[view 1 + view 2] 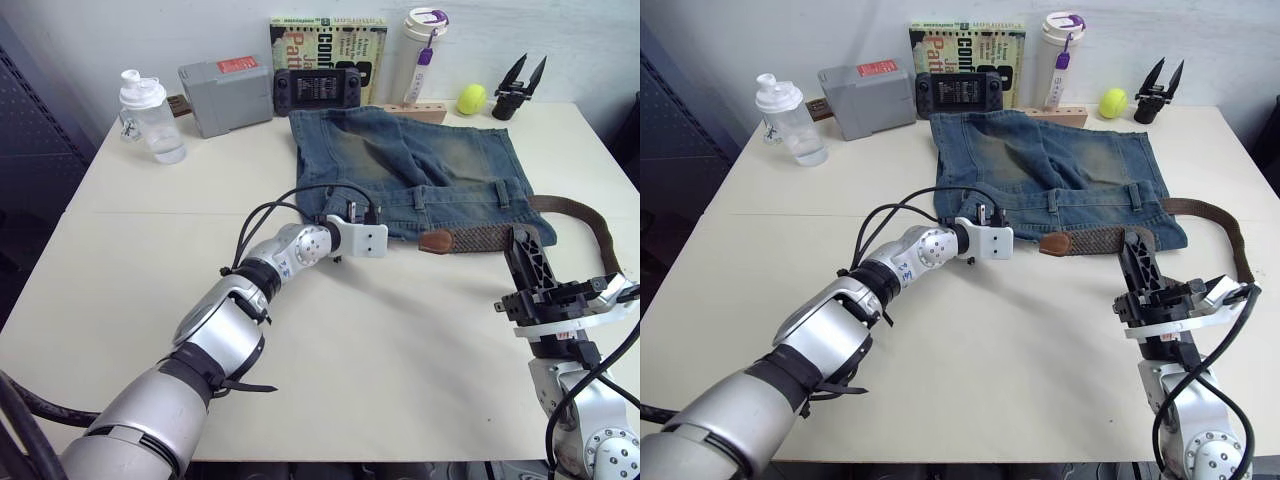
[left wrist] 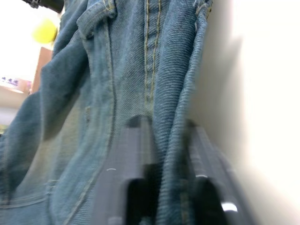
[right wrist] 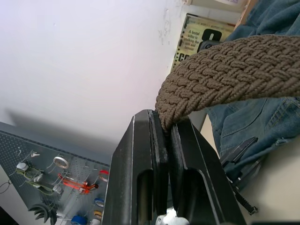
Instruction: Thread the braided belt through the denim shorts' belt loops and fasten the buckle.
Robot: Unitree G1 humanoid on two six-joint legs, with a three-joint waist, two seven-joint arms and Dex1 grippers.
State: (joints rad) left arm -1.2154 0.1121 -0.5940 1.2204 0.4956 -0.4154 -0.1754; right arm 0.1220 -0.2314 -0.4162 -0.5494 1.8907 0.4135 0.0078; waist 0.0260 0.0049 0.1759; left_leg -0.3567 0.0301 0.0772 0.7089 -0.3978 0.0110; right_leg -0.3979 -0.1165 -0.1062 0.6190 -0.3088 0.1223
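Clear plastic comes first at the far left of the table [image 1: 420,390]: a shaker bottle [image 1: 150,116] with a white lid, then a grey box [image 1: 225,94] with a red label, a black handheld console [image 1: 319,88], a book [image 1: 328,40] propped against the wall, a white tumbler [image 1: 421,52], a wooden block [image 1: 420,112], a yellow ball [image 1: 472,98] and a black gripper part [image 1: 521,85] near the far right corner.

Spread in front of the console and book are the shorts [image 1: 400,165], legs toward the wall and waistband toward me. My left pincer [image 2: 164,140] reaches to the near left corner of that waistband; my wrist camera shows one finger [image 2: 133,159] on the denim and the other on the table side of the hem, with the folded edge running between them, so I have the fabric pinched.

In front of the waistband is the end of the belt [image 1: 490,238], held up by my right pincer. Its tan leather tip [image 1: 436,241] sticks out in the air in front of the hem, near the middle, and a belt loop [image 1: 502,190] stands on the waistband further right. From the tip the braid runs right, curves round past the right edge of the shorts and loops back toward me.

My right pincer [image 1: 524,255] stands upright at the near right, fingers [image 3: 140,154] closed tight on the braid, which bends over their tips in the wrist view. I cannot make out the buckle.
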